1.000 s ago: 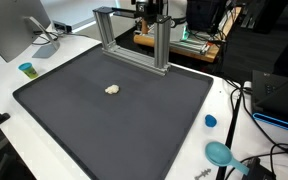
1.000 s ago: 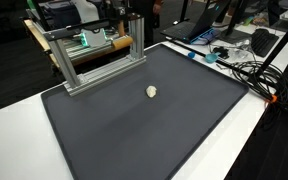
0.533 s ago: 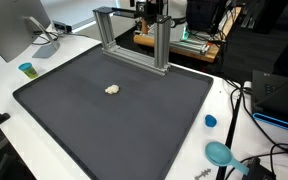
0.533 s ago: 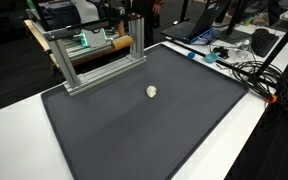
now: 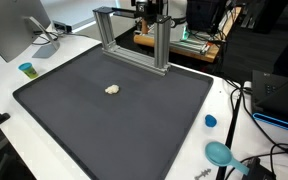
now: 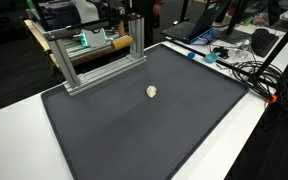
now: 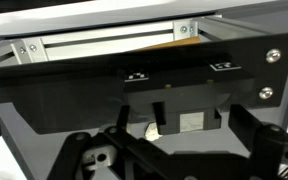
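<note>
Nothing has budged since the earlier frames: the gripper (image 7: 174, 165) and everything on the table sit right where they were. The surface is a big dark grey mat (image 5: 134, 130) on a white table (image 5: 9, 90), with lab clutter all around, like a monitor (image 5: 14, 25) at the far left and cables (image 6: 246, 68) off the mat's right edge. The only thing on the mat is a small cream lump (image 5: 112, 89). It's in the far half, well apart from every edge and near the aluminium frame (image 5: 134, 30) that stands along the far edge. There's loads of open mat around it on all sides. A little teal cup (image 5: 26, 69) and a blue cap (image 5: 210, 121) sit off the mat on the table. In the wrist view the finger linkages stand wide apart, so the fingers look spread, and the tips are in view mid-picture. Can't tell what the lump actually is, it's too small.
</note>
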`<state>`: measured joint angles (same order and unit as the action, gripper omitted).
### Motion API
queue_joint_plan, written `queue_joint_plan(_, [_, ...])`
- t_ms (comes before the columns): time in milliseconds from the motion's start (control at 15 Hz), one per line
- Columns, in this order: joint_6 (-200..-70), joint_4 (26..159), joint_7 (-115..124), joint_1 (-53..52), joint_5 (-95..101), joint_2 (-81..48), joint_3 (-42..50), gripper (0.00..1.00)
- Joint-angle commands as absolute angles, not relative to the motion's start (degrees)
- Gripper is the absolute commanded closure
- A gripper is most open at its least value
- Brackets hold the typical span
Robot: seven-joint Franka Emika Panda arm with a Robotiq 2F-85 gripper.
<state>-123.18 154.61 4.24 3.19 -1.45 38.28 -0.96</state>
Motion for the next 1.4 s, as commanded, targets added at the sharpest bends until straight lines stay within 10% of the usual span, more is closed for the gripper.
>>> queue_joint_plan(0, [-121.6, 156.7, 2.4, 2.4, -1.2, 42.5, 0.1, 0.00])
queue_joint_plan(667, [-124.5, 157.1, 2.1, 0.5, -1.5, 42.3, -1.3, 0.05])
queue_joint_plan(1000, [-124.9, 157.1, 2.5, 0.5, -0.2, 41.8, -2.4, 0.38])
queue_joint_plan(1333, [-125.8, 157.9, 3.5, 1.4, 1.5, 41.9, -2.6, 0.36])
